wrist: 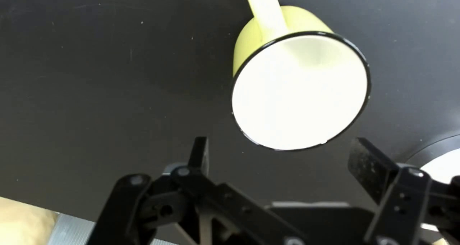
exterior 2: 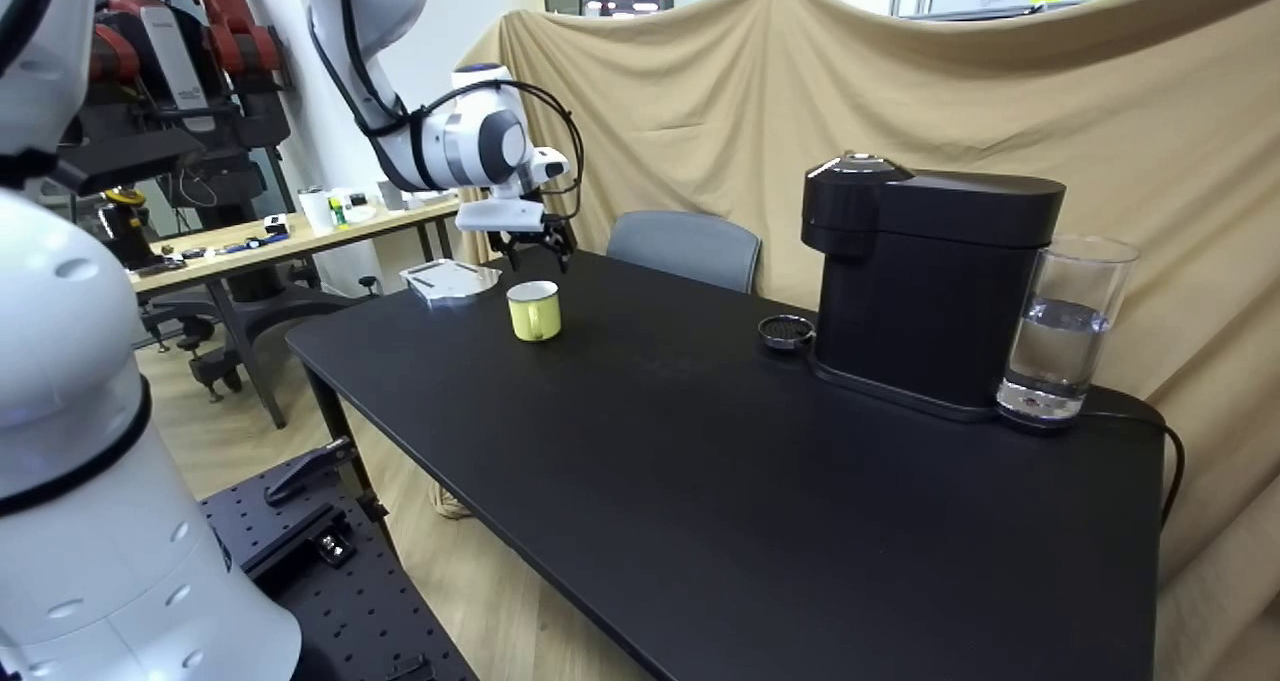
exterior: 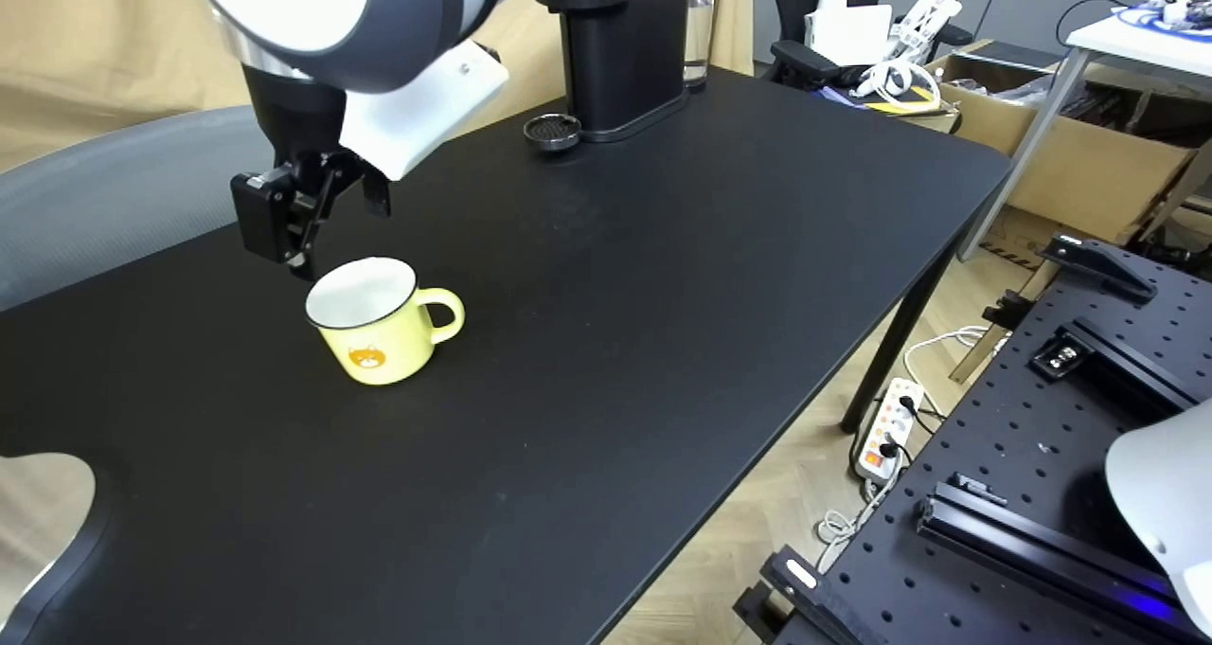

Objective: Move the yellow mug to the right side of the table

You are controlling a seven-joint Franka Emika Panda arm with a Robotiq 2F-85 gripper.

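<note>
The yellow mug (exterior: pixel 383 342) stands upright on the black table (exterior: pixel 663 361), with its white inside showing. It also stands near the far end of the table in an exterior view (exterior 2: pixel 535 316). In the wrist view the mug (wrist: pixel 251 40) lies ahead of the fingers, its handle pointing away from them. My gripper (exterior: pixel 339 233) is open and empty, tilted, a little above the table on the chair side of the mug. It shows small in an exterior view (exterior 2: pixel 538 265). In the wrist view the gripper's fingers (wrist: pixel 281 153) are wide apart, with the mug's near rim just beyond them.
A black coffee machine (exterior 2: pixel 925 291) stands at the table's back edge, with a round metal drip tray (exterior 2: pixel 786 331) before it and a glass of water (exterior 2: pixel 1055 351) beside it. A shiny tray (exterior 2: pixel 450 279) lies near the mug. A grey chair (exterior 2: pixel 685 246) is behind the table.
</note>
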